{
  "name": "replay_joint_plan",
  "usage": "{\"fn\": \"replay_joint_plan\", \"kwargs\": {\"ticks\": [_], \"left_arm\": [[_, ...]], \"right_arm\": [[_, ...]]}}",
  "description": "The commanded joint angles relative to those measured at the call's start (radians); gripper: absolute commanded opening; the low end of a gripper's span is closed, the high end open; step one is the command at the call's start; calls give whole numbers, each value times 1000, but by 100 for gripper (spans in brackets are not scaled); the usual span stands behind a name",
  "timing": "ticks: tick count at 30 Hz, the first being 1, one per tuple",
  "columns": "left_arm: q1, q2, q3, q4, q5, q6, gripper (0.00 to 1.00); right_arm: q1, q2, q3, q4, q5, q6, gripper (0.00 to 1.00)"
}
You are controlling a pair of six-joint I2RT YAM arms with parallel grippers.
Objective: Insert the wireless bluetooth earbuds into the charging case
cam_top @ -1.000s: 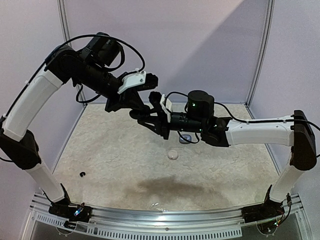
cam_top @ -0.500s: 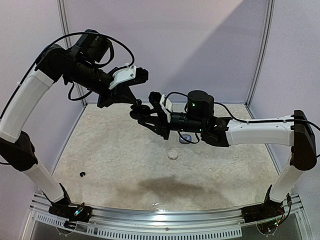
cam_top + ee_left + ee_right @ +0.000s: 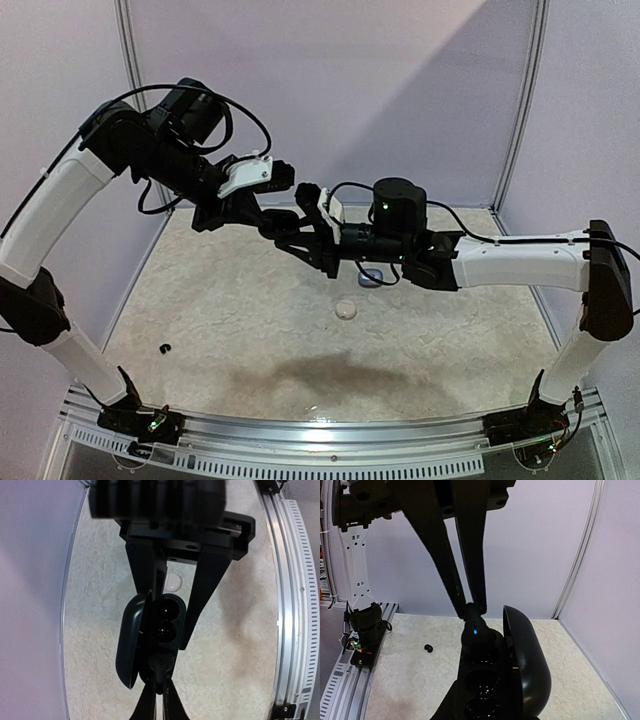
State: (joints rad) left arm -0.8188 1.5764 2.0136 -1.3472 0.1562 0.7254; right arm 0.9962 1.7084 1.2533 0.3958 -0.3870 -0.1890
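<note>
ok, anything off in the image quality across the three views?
Top external: sharp; the front rail looks bowed by the lens and carries glare, and a dark shadow patch lies on the table. Left wrist: the top is out of focus; the charging case is sharper. Right wrist: the case is nearly black, detail lost; only the blue light on the earbud stands out.

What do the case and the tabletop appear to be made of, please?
The case: probably hard plastic, dark and smooth, with a soft sheen along its curve. The tabletop: beige, matte, with a mottled stone-like pattern; whether it is stone, laminate or a mat cannot be told.
</note>
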Motion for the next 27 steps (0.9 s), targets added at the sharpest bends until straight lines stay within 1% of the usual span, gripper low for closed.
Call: {"fn": "replay_joint_plan", "kwargs": {"ticks": [1, 9, 13, 19, 27], "left_arm": [[15, -11, -16, -98, -28, 26, 0], [15, 5, -19, -94, -44, 67, 0], [15, 19, -5, -106, -24, 84, 0], [11, 42, 2, -137, -10, 89, 0], [4, 75, 29, -171, -30, 90, 0]], "right_arm": [[4, -29, 29, -12, -19, -7, 9], [6, -31, 32, -11, -27, -9, 9], [7, -23, 42, -11, -39, -10, 9], [9, -20, 50, -2, -35, -15, 9], [10, -16, 43, 24, -33, -17, 9]]}}
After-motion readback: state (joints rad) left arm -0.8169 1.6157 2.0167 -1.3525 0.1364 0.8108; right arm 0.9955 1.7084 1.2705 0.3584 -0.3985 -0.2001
